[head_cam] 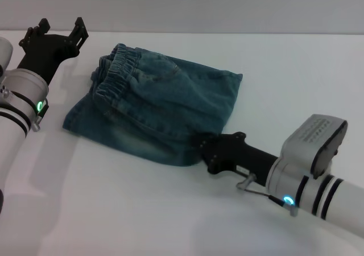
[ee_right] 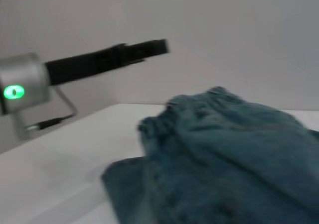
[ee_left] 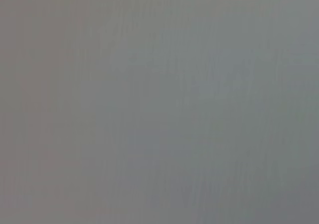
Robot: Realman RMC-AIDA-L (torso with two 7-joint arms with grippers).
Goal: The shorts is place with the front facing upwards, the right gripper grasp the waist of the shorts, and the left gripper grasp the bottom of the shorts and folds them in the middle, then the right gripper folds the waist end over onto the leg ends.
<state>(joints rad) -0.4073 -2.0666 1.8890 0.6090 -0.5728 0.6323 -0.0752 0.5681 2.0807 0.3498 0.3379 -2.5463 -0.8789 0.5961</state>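
On the white table (head_cam: 142, 210) in front of me, the shorts (head_cam: 165, 108) lie in a compact folded bundle, the waist (head_cam: 116, 74) resting on top toward the far left and a plain denim fold edge nearest my right arm. The waist band sitting over the rest of the cloth suggests to me that the last fold is laid or nearly so.

My right gripper (head_cam: 219, 152) sits low at the near right corner of the bundle, touching or just over its edge. Its fingers are shut, but I cannot tell whether they are pinching cloth, since the denim hides the tips.

My left gripper (head_cam: 60, 28) is raised at the far left, just beside the waist but clear of it, fingers spread apart and holding nothing. I judge it stands off there to keep the folded cloth undisturbed. The left wrist view shows only blank grey.
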